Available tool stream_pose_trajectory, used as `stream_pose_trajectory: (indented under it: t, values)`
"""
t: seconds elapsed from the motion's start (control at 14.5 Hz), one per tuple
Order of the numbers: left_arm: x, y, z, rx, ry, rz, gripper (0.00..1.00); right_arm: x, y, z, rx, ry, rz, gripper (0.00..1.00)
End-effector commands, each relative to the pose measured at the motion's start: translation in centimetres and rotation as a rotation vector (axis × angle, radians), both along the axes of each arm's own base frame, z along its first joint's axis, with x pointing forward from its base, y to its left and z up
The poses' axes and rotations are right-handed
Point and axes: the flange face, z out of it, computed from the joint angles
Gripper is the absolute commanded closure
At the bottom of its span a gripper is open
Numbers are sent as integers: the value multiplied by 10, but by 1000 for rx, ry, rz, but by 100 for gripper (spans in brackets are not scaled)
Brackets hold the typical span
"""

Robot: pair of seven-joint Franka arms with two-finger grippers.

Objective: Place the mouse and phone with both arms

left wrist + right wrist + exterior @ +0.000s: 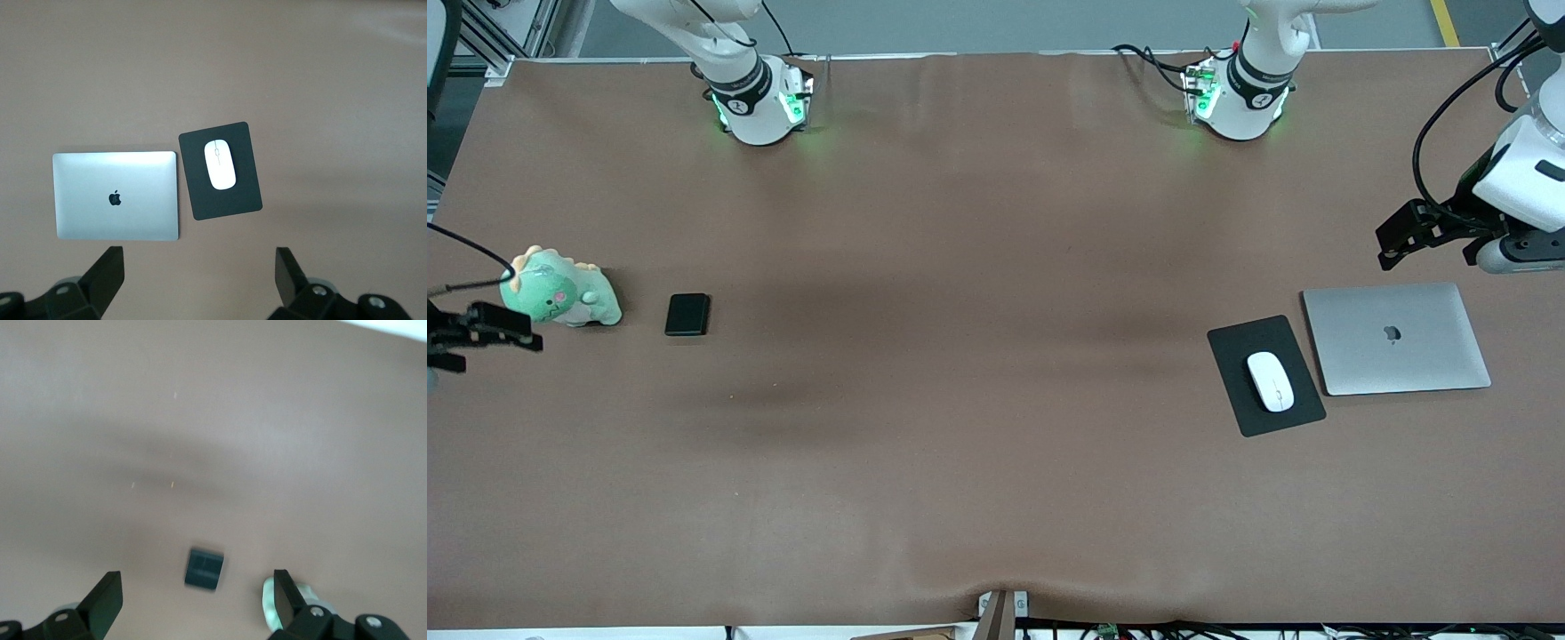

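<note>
— Mouse [1270,380]?
— Lying on the black mouse pad [1232,360], right of centre in the front view, near the left arm's end of the table [996,462]. Just beside the pad, a closed silver laptop [1396,338]. From the left wrist, seen as mouse [220,164] on pad [227,200], laptop [115,195] alongside.

— Phone [687,314]?
— Flat on the bare table at middle left of the front view, near a green plush dinosaur [560,289]. Also low in the right wrist picture [204,569], with a bit of the plush [268,603] close by.

— Left gripper [1405,233]?
— Up in the air at the right edge of the front view, fingers [107,270] spread wide, nothing held.

— Right gripper [463,336]?
— At the left edge, beside the plush, fingers [107,593] likewise spread and empty.
</note>
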Motion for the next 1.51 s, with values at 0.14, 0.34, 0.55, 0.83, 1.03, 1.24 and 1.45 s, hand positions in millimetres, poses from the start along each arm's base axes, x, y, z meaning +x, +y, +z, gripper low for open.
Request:
stream_pose_trajectory:
  t: [0.14,0.34,0.55,0.83,1.03,1.24,1.45]
  values:
    - [1,-7,5,-12,2,-20,0,-45,7,59,-33,43,-110,0]
    - [0,-13,6,-10,0,-28,0,-71,12,79,-30,85,-261,0]
    - [1,-17,-1,-19,23,-36,0,-104,13,81,-20,88,-293,0]
    - [1,-17,-1,-17,23,-38,0,-139,19,83,-8,99,-282,0]
    - [0,-17,2,-15,19,-39,0,-148,20,82,-6,104,-283,0]
    - [-2,-23,3,-17,17,-49,0,-153,24,86,-17,112,-366,0]
    - [-2,-24,2,-17,18,-49,0,-161,35,84,-11,85,-350,0]
